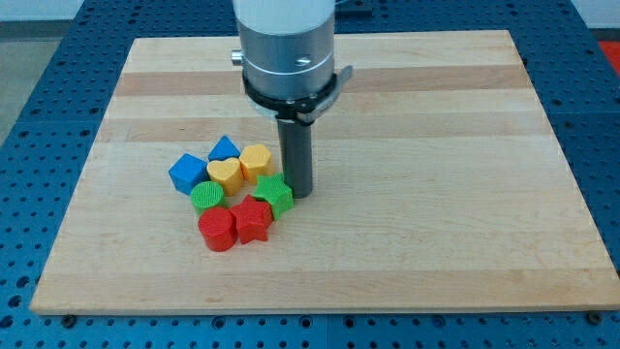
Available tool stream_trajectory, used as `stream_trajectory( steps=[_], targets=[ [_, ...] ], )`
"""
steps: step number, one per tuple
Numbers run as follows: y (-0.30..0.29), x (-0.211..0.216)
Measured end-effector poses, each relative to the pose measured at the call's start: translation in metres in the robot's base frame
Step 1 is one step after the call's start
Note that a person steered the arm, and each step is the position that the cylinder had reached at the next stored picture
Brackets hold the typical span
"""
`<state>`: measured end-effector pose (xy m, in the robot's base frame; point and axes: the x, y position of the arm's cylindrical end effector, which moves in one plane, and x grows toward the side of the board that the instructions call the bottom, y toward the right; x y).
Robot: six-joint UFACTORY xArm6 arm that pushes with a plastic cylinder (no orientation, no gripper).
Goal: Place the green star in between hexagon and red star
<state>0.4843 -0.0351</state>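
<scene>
Camera view shows my tip [299,195], with no jaws to report, touching the green star's [274,193] right side, beside the red star [253,219] and yellow hexagon [218,230] on the wooden surface [436,194].

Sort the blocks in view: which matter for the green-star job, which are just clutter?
In the job:
green star, touching my tip on its left
red star
yellow hexagon

Lying about:
green round block
red round block
yellow heart
blue cube
blue block behind the heart
</scene>
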Motion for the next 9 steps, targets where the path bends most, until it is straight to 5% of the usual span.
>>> stream_trajectory(
  steps=[1, 3, 5, 9],
  targets=[
    [0.005, -0.009],
    [0.083, 0.039],
    [0.047, 0.087],
    [0.019, 0.034]
  ],
)
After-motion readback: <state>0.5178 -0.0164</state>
